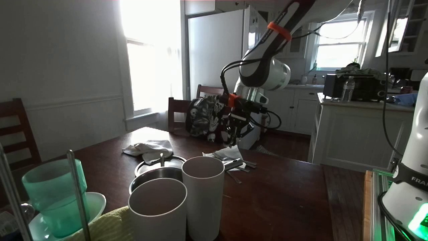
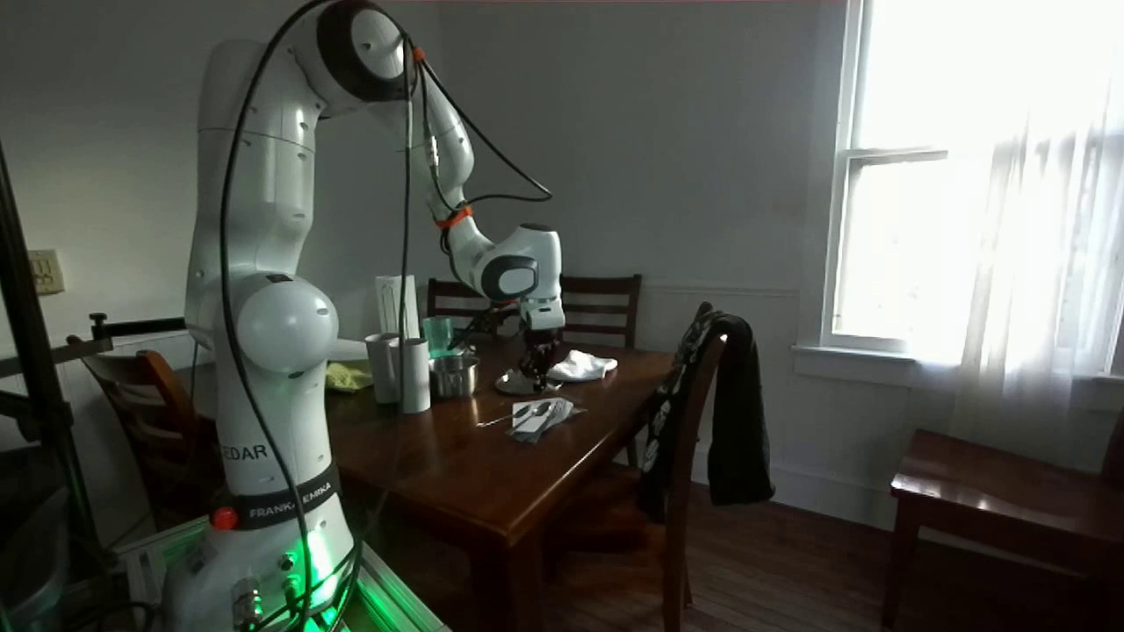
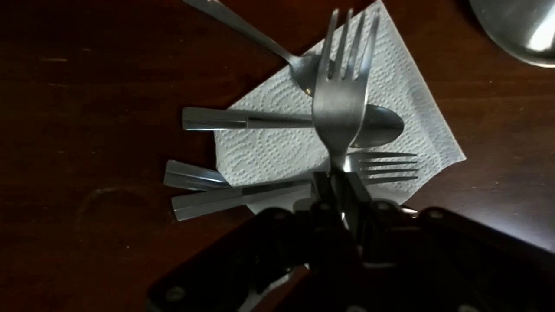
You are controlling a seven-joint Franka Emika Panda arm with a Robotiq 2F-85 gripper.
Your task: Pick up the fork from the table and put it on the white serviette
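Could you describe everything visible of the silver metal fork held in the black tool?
The silver metal fork has four tines and a smooth, softly shiny head narrowing to a neck. The black tool is shut on it at the neck, hiding most of the handle. In the wrist view its tines point toward the top edge and its head overlaps the white, embossed paper serviette. It seems held above that; the only contact I can make out is with the tool.

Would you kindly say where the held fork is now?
In the wrist view, the held fork is right of centre, gripped by the hand, tines toward the top, seen over the white serviette and a spoon.
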